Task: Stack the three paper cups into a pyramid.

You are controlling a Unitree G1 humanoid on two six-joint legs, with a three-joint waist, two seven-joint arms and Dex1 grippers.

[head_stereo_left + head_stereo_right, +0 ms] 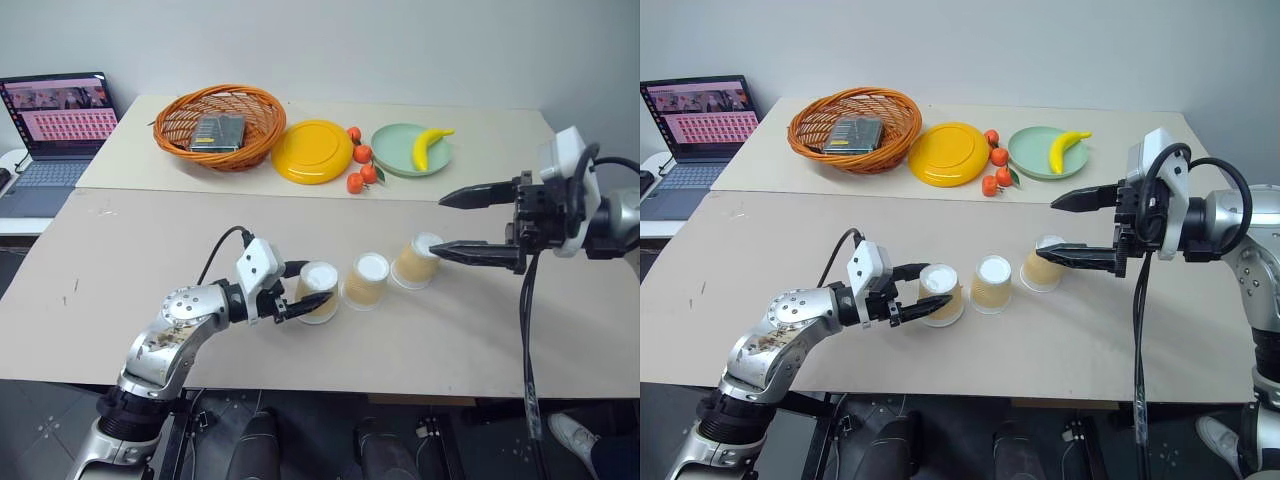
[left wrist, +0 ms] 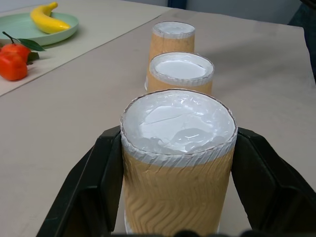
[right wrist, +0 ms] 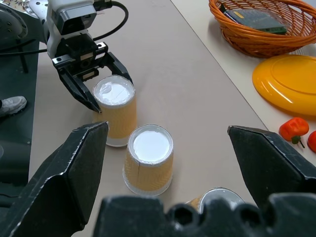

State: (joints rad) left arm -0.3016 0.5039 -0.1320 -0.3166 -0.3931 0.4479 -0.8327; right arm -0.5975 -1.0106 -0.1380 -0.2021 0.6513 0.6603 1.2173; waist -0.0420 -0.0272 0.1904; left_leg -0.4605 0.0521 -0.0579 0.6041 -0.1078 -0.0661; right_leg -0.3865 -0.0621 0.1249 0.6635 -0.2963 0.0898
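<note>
cups: three in a row on near table, all upside down, none stacked
left cup [image 1: 320, 291]: clamped between left gripper [image 1: 312, 284] fingers
middle cup [image 1: 367, 280]: just right of it, free
right cup [image 1: 416, 261]: under right gripper [image 1: 455, 224], jaws spread wide, holding nothing
basket [image 1: 176, 115]: far table, dark flat pack [image 1: 217, 131] inside
green plate [image 1: 392, 143]: banana [image 1: 429, 146]
yellow plate [image 1: 312, 151]: beside basket
</note>
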